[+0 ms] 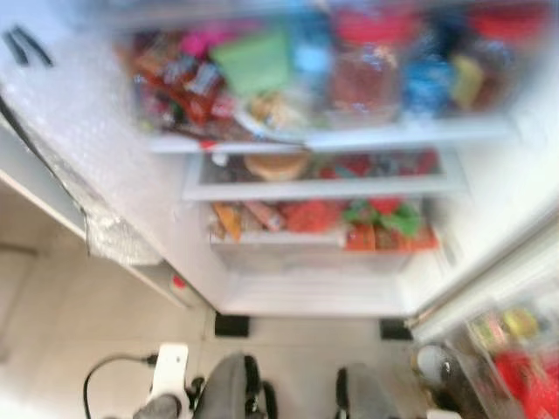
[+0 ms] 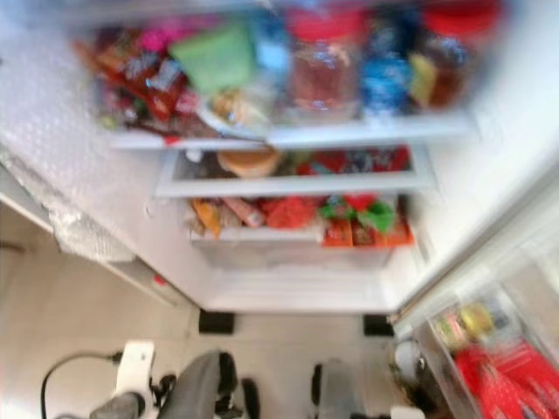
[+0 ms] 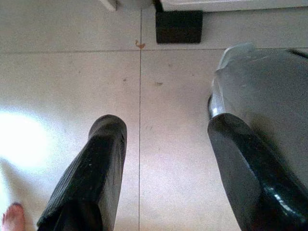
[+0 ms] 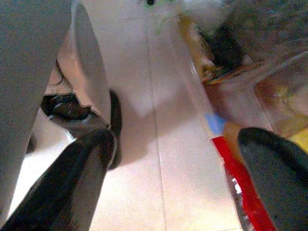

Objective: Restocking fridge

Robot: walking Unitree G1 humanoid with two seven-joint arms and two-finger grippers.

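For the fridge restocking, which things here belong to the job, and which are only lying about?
Belong to the job:
- open fridge with its full shelves
- red-lidded jars
- door bin holding packets
- left end effector, open
- right end effector, open

Only lying about:
- floor tiles

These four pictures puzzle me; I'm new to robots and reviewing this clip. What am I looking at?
A walking humanoid robot stands before an open fridge. The two blurred pictures come from its head camera, looking down: crowded shelves with red-lidded jars, a green packet and packaged food. The open door's bins hold more items on the right.

The other two pictures come from cameras on its wrists, each looking along two black fingers. Both arms hang low over the tiled floor. The left gripper and the right gripper are open and hold nothing. A person's toe shows at one corner of the left wrist view.
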